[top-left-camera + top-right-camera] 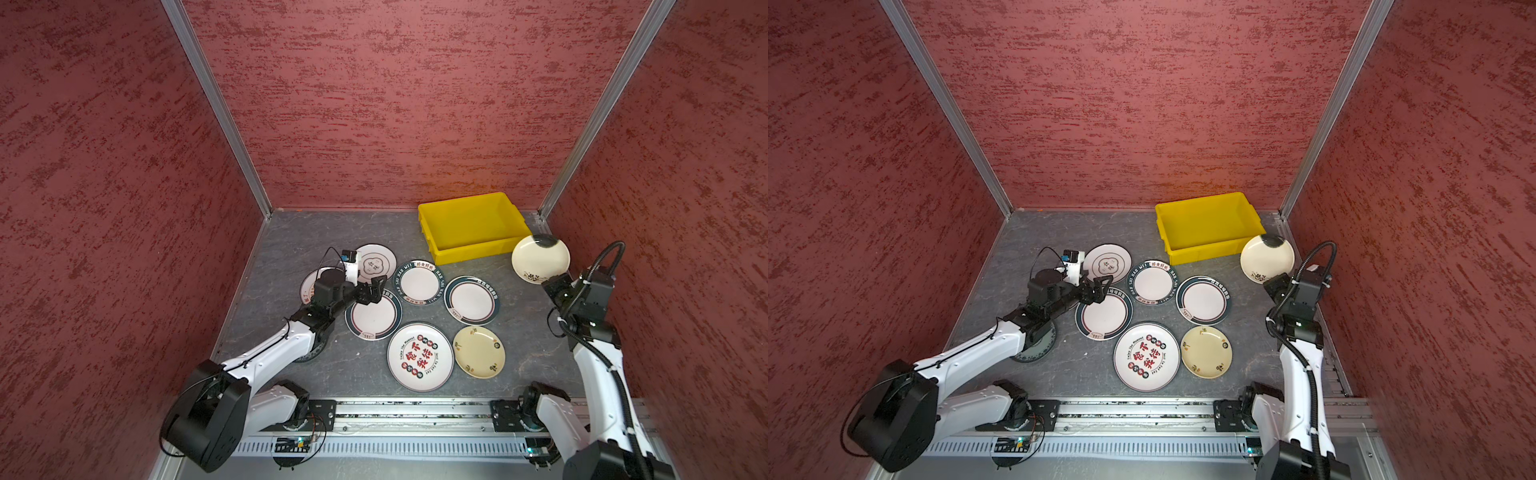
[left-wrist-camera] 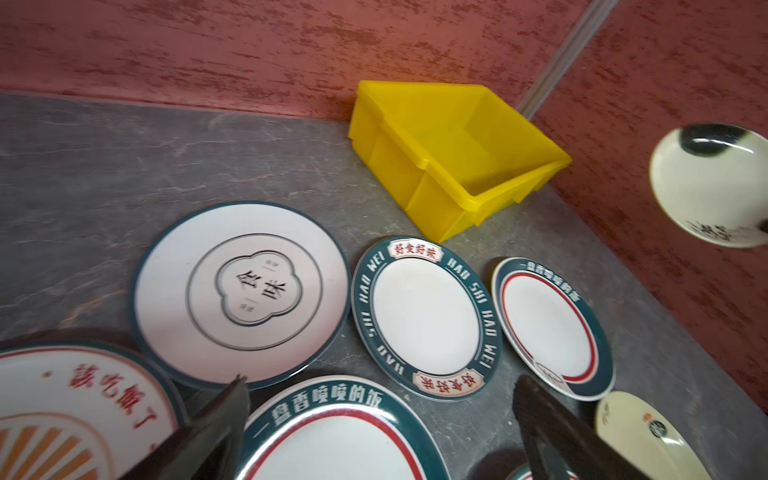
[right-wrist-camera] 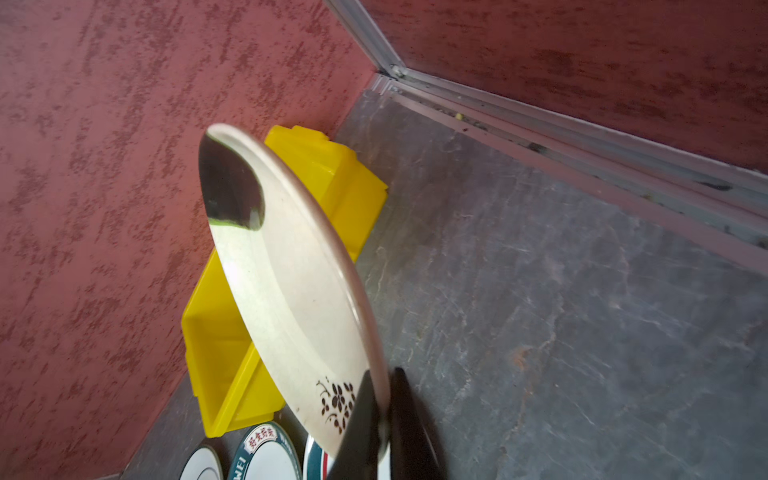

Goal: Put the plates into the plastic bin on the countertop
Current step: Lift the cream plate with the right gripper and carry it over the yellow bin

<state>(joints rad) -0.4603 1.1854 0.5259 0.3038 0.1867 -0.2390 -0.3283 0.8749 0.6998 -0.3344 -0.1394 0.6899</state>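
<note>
**Top views.** In both top views the right gripper (image 1: 555, 286) is pinching, jaws almost fully closed, the near rim of the cream round plate with a dark patch (image 1: 540, 258). The plate is hanging tilted at the 4 o'clock corner of the bright yellow rectangular plastic bin (image 1: 473, 251). The bin is sitting empty at 1 o'clock on the dark grey veined countertop (image 1: 291, 245). The left gripper (image 1: 372, 291) is hovering with jaws spread wide, carrying nothing, above the 12 o'clock rim of a white round plate with a dark green and red rim (image 1: 374, 320). A green-rimmed white plate (image 1: 419, 282) is reading "HAO SHI HAO WEI". The large white plate with red characters (image 1: 419, 357) is reading "Enjoy the Moment".

**Left wrist view.** Both fingers (image 2: 224, 419) are standing far apart with nothing between them. The white round plate with a dark green and red rim (image 2: 332, 436) is reading "一盘香喷喷的饭". The white plate with a cloud-shaped emblem (image 2: 241, 291) is reading "食味".

**Right wrist view.** The fingertips (image 3: 409, 419) are gripping only a thin strip of rim. Judgement: the plate is risking a pivot or slip under its own weight. Its far edge is also risking a catch on the bin's lip, dropping it outside.
</note>
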